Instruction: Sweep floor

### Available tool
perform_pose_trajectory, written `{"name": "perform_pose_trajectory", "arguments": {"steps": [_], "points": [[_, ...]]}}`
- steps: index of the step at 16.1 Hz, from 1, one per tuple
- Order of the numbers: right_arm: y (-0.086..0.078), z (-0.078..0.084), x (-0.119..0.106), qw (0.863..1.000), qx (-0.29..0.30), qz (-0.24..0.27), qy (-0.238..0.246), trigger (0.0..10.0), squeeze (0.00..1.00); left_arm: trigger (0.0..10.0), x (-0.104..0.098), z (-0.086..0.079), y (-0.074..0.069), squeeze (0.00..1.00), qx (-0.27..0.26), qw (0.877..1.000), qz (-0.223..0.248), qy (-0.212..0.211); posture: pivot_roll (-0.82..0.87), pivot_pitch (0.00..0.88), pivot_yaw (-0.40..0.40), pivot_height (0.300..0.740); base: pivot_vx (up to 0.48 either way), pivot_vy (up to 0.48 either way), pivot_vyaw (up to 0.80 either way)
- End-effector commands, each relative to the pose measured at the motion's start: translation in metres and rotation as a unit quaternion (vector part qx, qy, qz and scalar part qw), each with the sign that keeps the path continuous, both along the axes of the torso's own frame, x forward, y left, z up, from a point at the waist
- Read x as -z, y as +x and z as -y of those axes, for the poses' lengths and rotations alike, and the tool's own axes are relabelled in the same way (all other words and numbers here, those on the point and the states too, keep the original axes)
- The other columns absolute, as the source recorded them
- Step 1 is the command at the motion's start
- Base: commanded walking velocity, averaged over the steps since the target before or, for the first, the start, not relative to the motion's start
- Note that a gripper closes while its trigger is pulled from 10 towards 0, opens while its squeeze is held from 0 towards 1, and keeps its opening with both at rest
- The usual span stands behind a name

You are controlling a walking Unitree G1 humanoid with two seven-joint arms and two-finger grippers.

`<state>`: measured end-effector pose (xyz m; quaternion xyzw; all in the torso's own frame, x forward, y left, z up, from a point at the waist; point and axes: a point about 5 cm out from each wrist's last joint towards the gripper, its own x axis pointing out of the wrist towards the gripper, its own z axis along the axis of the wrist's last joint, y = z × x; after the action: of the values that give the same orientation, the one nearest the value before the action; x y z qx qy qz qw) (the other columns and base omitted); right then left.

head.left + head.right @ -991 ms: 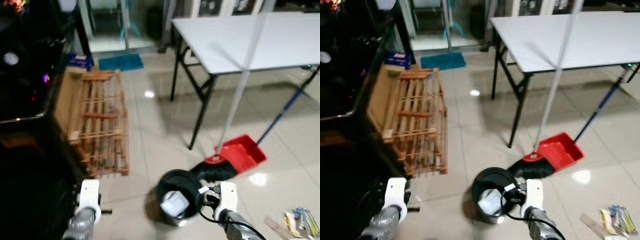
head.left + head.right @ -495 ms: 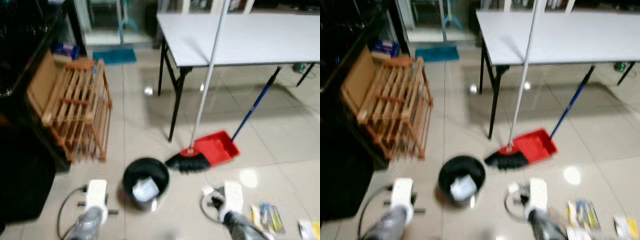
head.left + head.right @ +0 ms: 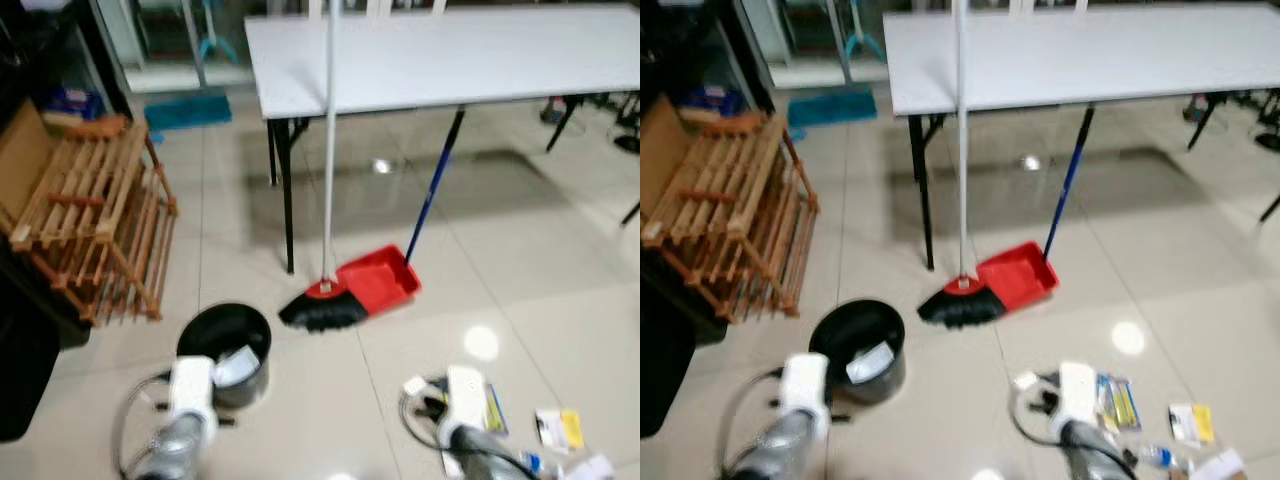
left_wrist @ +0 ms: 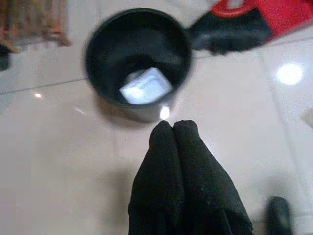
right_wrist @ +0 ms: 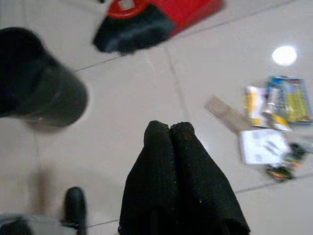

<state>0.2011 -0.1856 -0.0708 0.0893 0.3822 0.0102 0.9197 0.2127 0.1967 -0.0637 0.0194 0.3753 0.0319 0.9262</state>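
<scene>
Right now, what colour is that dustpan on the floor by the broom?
The dustpan is bright red with a blue handle, clearest in the left eye view.

A broom (image 3: 322,300) with black bristles, a red collar and a pale handle stands upright on the tiled floor (image 3: 520,250). Its bristles touch a red dustpan (image 3: 378,281) whose blue handle slants up under the table

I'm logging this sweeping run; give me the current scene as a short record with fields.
broom: bristles on the floor, handle leaning against the table
dustpan: red, touching the broom head
bin: black, white item inside
litter: wrappers on the tiles by the right gripper
left gripper: jaws shut, holding nothing
right gripper: jaws shut, holding nothing
</scene>
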Motion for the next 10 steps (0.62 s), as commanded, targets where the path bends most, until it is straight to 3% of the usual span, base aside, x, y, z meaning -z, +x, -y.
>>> {"name": "perform_pose_trajectory", "arguments": {"steps": [1,10], "points": [[0.0024,-0.0049,-0.0008,1.0,-0.003,0.004,0.006,10.0,0.0,10.0,-0.0004,-0.0093,-0.0018,0.0,-0.006,1.0,-0.003,0.01,0.0,0.021,-0.01,0.74,0.0,0.0,0.0],[0.0044,-0.0039,-0.0018,1.0,0.012,0.006,0.013,10.0,0.0,10.0,-0.0022,-0.008,0.0014,0.0,-0.019,1.0,0.006,-0.006,0.0,0.011,-0.007,0.74,0.0,0.0,0.0]]}}
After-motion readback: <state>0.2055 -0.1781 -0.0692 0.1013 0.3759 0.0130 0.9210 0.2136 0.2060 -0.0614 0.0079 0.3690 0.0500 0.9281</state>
